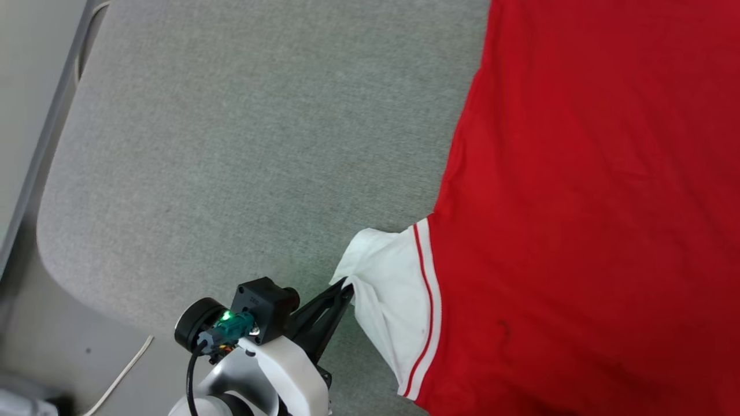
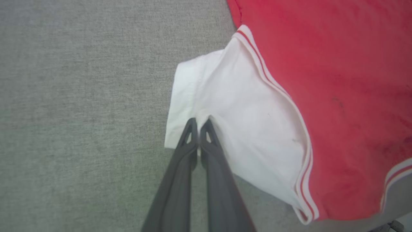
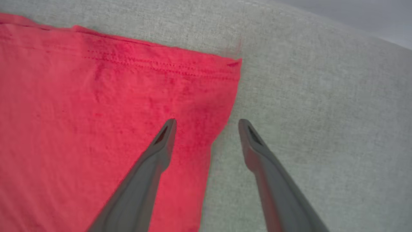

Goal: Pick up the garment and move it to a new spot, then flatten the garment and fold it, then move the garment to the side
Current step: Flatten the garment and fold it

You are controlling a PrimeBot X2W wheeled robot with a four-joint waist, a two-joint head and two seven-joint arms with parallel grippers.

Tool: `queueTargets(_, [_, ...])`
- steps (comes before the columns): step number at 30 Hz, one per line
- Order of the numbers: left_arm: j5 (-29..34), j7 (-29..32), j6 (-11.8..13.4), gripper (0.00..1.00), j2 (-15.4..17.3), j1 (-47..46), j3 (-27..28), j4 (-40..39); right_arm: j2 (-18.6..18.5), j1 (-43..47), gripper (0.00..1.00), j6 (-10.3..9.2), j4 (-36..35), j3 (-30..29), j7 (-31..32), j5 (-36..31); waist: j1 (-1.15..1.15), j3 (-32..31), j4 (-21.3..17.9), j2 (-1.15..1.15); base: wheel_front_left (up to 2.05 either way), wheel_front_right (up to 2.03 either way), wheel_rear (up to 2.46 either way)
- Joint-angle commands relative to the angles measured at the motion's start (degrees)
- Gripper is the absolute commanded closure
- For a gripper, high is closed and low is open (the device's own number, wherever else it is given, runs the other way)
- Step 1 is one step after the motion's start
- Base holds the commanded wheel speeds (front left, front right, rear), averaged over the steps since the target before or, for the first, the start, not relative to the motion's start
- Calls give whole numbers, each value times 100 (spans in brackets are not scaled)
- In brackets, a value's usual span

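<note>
2 hands: L hand (image 2: pixel 199 125) pinching garment (image 1: pixel 578 173) sleeve; R hand (image 3: pixel 207 124) wide astride edge; cord (image 1: pixel 124 370) beside grey mat (image 1: pixel 231 144).

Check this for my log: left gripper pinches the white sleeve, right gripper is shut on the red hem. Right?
No. The left gripper pinches the white sleeve, but the right wrist view shows the right gripper open above the garment.

Garment (image 1: pixel 578 173), red with white sleeve (image 1: pixel 384 283) and red-white striped trim (image 1: pixel 430 294); surface (image 1: pixel 231 144), flecked grey; left gripper (image 2: pixel 200 121) and right gripper (image 3: pixel 207 121), dark grey.
</note>
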Motion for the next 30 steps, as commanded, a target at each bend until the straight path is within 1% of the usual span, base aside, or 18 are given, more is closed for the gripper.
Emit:
queueTargets(1, [44, -40, -13, 100, -35, -72, -21, -12, 57, -54, 0, -5, -3, -115, 53, -159, -1, 218, 243, 0, 0, 0, 0])
queueTargets(5, [49, -101, -15, 100, -102, -120, -64, 6, 189, 157, 0, -5, -146, -403, 220, -586, -1, 305, 355, 0, 0, 0, 0])
queueTargets(13, [72, -204, -24, 100, -163, -204, -106, 85, 517, 863, 0, -4, -295, -719, 614, -820, -1, 386, 413, 0, 0, 0, 0])
queueTargets(14, [90, -203, -22, 100, -152, -222, -107, 99, 520, 947, 25, -4, -311, -739, 659, -826, -1, 387, 410, 0, 0, 0, 0])
queueTargets(15, [96, -207, -19, 100, -149, -231, -109, 111, 524, 1023, 65, -4, -349, -756, 671, -829, -1, 385, 407, 0, 0, 0, 0])
queueTargets(16, [90, -206, -15, 100, -147, -237, -110, 126, 524, 1086, 100, -4, -394, -767, 690, -832, -1, 377, 401, 0, 0, 0, 0])
queueTargets(23, [81, -223, 26, 100, -94, -244, -76, 214, 403, 1348, 100, -5, -655, -770, 664, -785, -1, 160, 267, 0, 0, 0, 0])
queueTargets(30, [53, -206, 94, 100, 0, -182, -2, 295, 411, 1754, 100, -5, -716, -762, 469, -635, -1, -326, -37, 0, 0, 0, 0])
